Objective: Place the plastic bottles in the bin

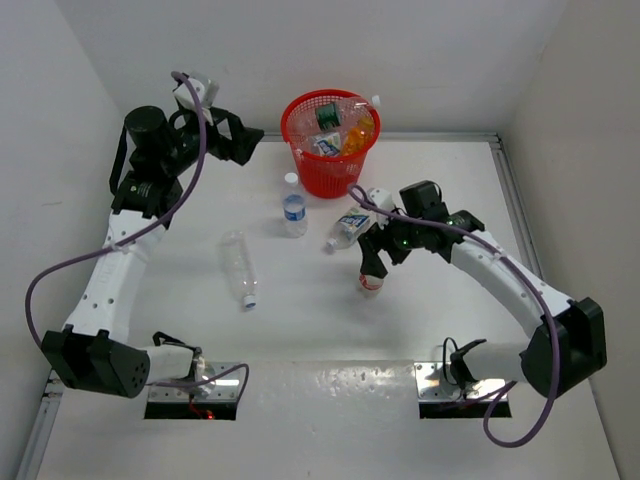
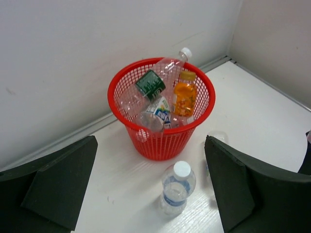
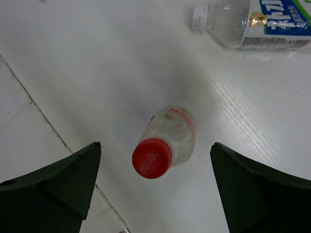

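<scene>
The red mesh bin (image 1: 328, 176) stands at the back and holds several bottles, among them a green-labelled one (image 2: 150, 85) and an orange one (image 2: 185, 97). On the table, a clear white-capped bottle (image 1: 293, 205) stands upright in front of the bin. A labelled bottle (image 1: 348, 228) and a clear bottle (image 1: 240, 268) lie on their sides. A red-capped bottle (image 3: 167, 143) stands upright between the wide-apart fingers of my right gripper (image 3: 155, 148), untouched. My left gripper (image 1: 250, 140) hangs open and empty to the left of the bin, pointing level toward the bin.
White walls close in behind the bin and on both sides. A metal strip runs along the table's back and right edges (image 1: 510, 180). The labelled lying bottle (image 3: 257, 22) is close beyond the right gripper.
</scene>
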{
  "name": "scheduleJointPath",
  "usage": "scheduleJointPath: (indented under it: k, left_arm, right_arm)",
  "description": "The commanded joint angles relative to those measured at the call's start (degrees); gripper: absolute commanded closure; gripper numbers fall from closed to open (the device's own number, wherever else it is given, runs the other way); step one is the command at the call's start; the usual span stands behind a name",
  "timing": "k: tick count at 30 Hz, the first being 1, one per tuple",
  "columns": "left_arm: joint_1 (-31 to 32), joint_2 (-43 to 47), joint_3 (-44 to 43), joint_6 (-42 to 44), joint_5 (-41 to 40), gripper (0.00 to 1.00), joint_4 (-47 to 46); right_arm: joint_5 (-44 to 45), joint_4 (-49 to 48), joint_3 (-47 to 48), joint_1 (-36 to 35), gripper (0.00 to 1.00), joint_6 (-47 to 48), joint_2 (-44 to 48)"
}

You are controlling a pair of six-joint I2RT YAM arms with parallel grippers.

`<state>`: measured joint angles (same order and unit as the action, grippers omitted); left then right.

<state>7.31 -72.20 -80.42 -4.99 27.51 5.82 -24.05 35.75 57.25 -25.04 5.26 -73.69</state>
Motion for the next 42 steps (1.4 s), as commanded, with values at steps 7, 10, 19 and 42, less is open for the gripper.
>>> scheduleJointPath:
  k: [7, 10, 19, 42]
  left_arm:
    - [-2.2, 3.9, 1.9, 0.8, -0.9, 0.0, -0.4]
    - [-2.8, 4.4, 2.6, 1.3, -0.9, 0.0, -0.4]
    - [-3.9, 5.0, 4.5, 1.3, -0.9, 0.0, -1.5]
    - [-6.6, 7.1, 11.5, 2.4, -1.0, 0.0, -0.5]
  right_arm:
    - [10.9, -11.4, -6.4, -3.2, 0.11, -6.5, -3.8]
    - [12.2, -12.5, -6.5, -3.6, 0.21, -7.4, -5.5]
    - [11.9, -10.4, -5.6, -4.3, 0.59, -6.5, -5.2]
    - [11.6, -16.3, 65.0, 2.0, 0.91, -9.7, -37.8]
